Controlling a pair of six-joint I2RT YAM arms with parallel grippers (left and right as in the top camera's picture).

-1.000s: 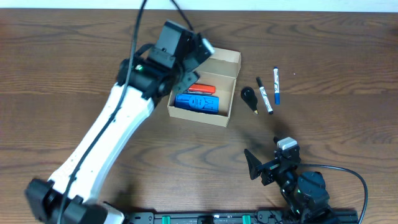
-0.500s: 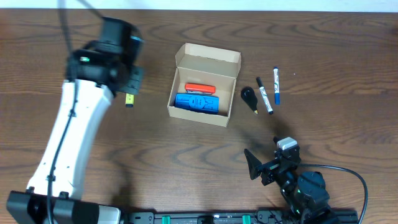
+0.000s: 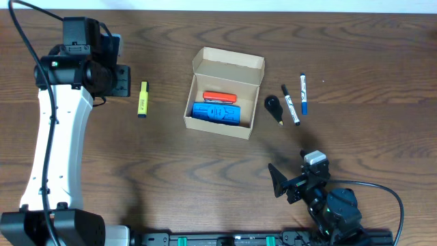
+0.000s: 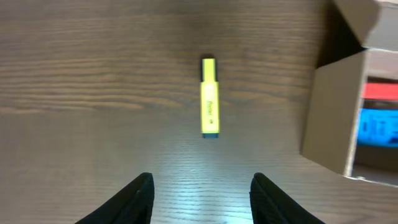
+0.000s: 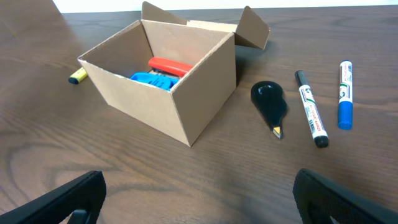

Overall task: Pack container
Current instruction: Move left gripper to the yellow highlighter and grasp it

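Reaching for the yellow highlighter [image 4: 209, 98] is looking like the step in hand. The left claw [image 4: 204, 198] is hanging released above the surface [image 3: 171, 178], its fingers spreading to either side of the pen's line. Doing this well is meaning holding that alignment, coming down to straddle the barrel at its middle rather than the dark cap end, and clenching only once low. The container [image 3: 217, 128] is sitting open mid-surface, apart from the highlighter on its left, with its flap standing back, and a blue thing [image 3: 216, 113] and a red thing [image 3: 219, 97] are lying inside. The right claw [image 5: 199, 202] is idling wide open and empty. The left wrist view is blurring and cropping the container at its edge, and what the boxed things are is staying beyond telling
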